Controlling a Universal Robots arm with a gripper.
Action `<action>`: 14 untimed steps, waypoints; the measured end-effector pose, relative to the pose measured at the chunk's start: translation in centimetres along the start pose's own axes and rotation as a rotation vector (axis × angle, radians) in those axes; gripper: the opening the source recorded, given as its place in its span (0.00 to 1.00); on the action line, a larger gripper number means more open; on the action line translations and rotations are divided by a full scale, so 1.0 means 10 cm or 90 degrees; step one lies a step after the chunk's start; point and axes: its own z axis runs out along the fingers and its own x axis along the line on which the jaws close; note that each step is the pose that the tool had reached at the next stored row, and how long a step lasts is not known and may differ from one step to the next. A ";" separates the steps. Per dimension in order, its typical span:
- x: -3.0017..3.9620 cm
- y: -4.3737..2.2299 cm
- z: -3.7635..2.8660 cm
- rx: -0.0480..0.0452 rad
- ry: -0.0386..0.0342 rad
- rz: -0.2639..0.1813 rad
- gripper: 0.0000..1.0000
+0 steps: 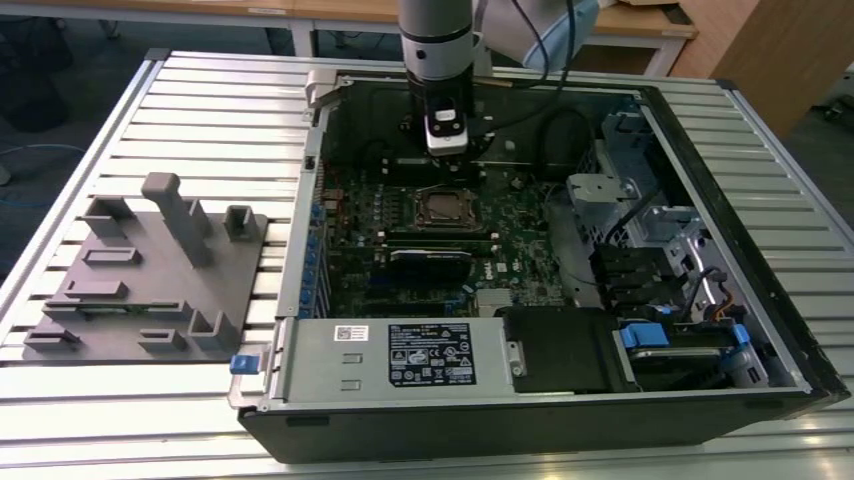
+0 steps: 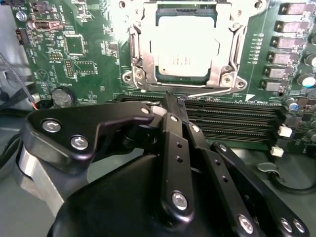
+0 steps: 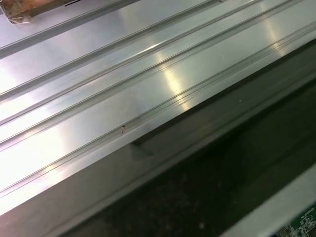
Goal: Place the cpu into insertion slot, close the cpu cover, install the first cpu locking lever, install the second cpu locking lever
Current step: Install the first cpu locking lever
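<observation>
The cpu (image 2: 187, 47) lies flat in the insertion slot (image 2: 187, 80), its pale metal top showing through the window of the cpu cover (image 2: 142, 54). That silvery frame is folded down over it. A thin wire locking lever (image 2: 207, 93) runs along the socket edge nearest my fingers. My gripper (image 2: 170, 98) is shut with nothing visible between its black fingers, its tip just short of that edge. In the exterior view the gripper (image 1: 446, 160) hangs inside the open computer case, slightly behind the cpu (image 1: 445, 208).
Long black memory slots (image 2: 232, 118) lie beneath my fingers, beside the socket. The case wall (image 1: 300, 250) and drive bays (image 1: 641, 250) flank the motherboard. A grey fixture (image 1: 147, 270) stands on the slatted aluminium table (image 3: 98, 98) at the exterior view's left.
</observation>
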 end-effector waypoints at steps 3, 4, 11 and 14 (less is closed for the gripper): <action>0.014 -0.003 -0.001 0.0003 -0.0001 0.000 0.10; 0.014 -0.003 -0.001 0.0003 0.0000 0.000 0.10; 0.020 0.003 0.012 0.0003 -0.0001 0.001 0.10; 0.022 0.002 0.019 -0.0008 -0.0022 0.002 0.10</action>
